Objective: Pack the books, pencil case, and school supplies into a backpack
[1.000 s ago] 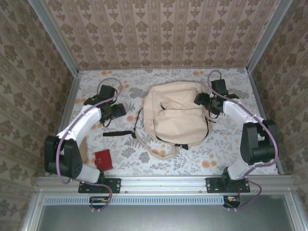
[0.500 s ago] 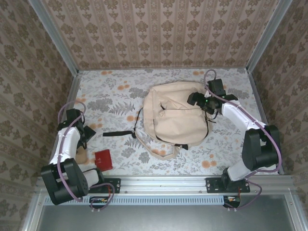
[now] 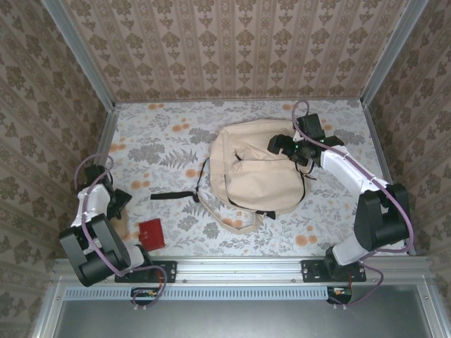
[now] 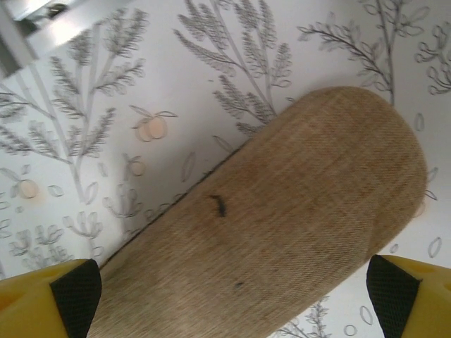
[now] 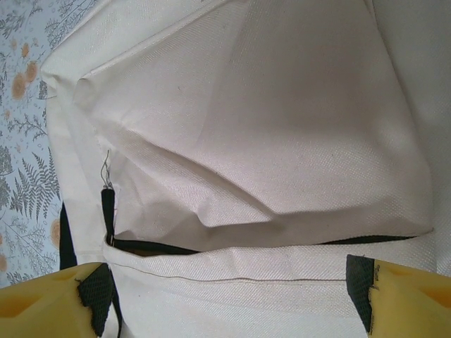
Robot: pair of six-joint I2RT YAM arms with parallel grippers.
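The tan pencil case (image 4: 282, 225) lies flat on the flowered table and runs between my left gripper's yellow fingers (image 4: 67, 292). The left gripper (image 4: 232, 296) hangs open just above it, near the table's left edge (image 3: 116, 201). The cream backpack (image 3: 254, 169) lies in the middle of the table. My right gripper (image 3: 285, 144) hovers open over its far right part. In the right wrist view the backpack (image 5: 268, 127) shows a dark slit at its zip opening (image 5: 155, 246), with the right gripper (image 5: 229, 292) open and empty. The red squarish school supply (image 3: 151, 234) lies near the front left. The books are out of view.
A black strap (image 3: 173, 195) trails left from the backpack across the table. Patterned walls enclose the table on three sides, with metal rails (image 3: 106, 134) along the left and right edges. Bare floral tabletop (image 3: 162, 141) stretches between the left arm and the backpack.
The left arm has swung from beside the backpack back to the table's left edge, over the pencil case. The right gripper has shifted a little left over the backpack's top.
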